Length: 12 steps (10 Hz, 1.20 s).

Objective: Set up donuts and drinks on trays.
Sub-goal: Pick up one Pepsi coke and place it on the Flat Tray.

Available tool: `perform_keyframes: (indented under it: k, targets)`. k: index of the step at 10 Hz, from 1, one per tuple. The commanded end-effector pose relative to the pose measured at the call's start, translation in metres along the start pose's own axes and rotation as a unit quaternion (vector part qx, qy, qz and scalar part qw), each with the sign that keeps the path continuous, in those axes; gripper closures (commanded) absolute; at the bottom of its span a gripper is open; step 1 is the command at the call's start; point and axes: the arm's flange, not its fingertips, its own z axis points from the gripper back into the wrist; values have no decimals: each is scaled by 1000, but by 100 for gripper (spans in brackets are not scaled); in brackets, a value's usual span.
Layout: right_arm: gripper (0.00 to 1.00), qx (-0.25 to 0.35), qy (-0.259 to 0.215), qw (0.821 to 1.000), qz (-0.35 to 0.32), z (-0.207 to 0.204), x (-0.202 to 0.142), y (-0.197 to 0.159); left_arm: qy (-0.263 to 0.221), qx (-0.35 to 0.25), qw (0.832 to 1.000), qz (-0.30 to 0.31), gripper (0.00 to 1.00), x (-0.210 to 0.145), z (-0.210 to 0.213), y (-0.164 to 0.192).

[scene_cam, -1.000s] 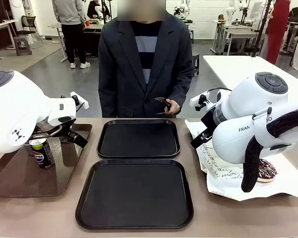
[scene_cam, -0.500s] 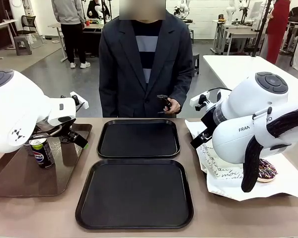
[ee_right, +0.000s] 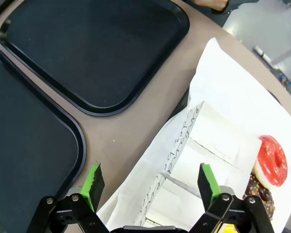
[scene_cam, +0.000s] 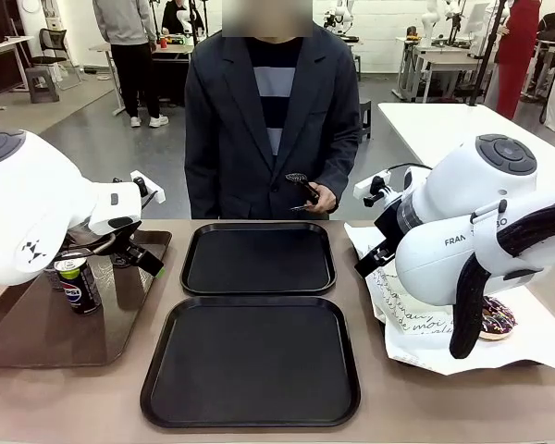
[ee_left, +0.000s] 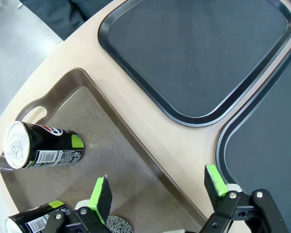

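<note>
Two black trays lie empty mid-table, the far tray [scene_cam: 259, 259] and the near tray [scene_cam: 250, 363]. A Pepsi drink can [scene_cam: 78, 283] stands on the glossy brown tray [scene_cam: 37, 328] at the left. My left gripper [ee_left: 159, 189] hangs open above that brown tray's inner edge, with two cans [ee_left: 41, 148] [ee_left: 34, 222] off to its side. My right gripper [ee_right: 150, 180] is open over white paper donut holders [ee_right: 203, 155]. Beyond them lie a red-glazed donut [ee_right: 272, 160] and a chocolate donut [ee_right: 259, 198]. Another chocolate donut [scene_cam: 496, 316] also peeks out from behind my right arm.
The white paper sheet [scene_cam: 416, 333] covers the table's right side. A person in a dark jacket stands at the far edge, a hand [scene_cam: 316, 196] holding a small black object. The black trays [ee_left: 199, 53] [ee_right: 94, 53] lie close to both grippers.
The person's hand has shifted the small black object slightly. Both arms are still.
</note>
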Motion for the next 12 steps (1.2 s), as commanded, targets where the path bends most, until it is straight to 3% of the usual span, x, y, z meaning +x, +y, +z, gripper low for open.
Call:
perform_keyframes:
  k: [1, 5, 6, 9, 12]
  targets:
    - [0, 0, 0, 1000, 0, 0, 0, 0, 0, 0, 1000, 0, 0, 0, 0, 0]
    - [0, 0, 0, 1000, 0, 0, 0, 0, 0, 0, 1000, 0, 0, 0, 0, 0]
    - [0, -1, 3, 1000, -7, 19, -2, 3, 39, 1, 999, 20, 0, -8, 16, 10]
    - [0, -3, 66, 998, -3, 86, -32, 16, 82, -34, 996, 10, 0, -43, 95, 10]
    - [0, 42, 189, 980, 47, 111, -64, 40, 96, -70, 993, 3, 0, -65, 126, 6]
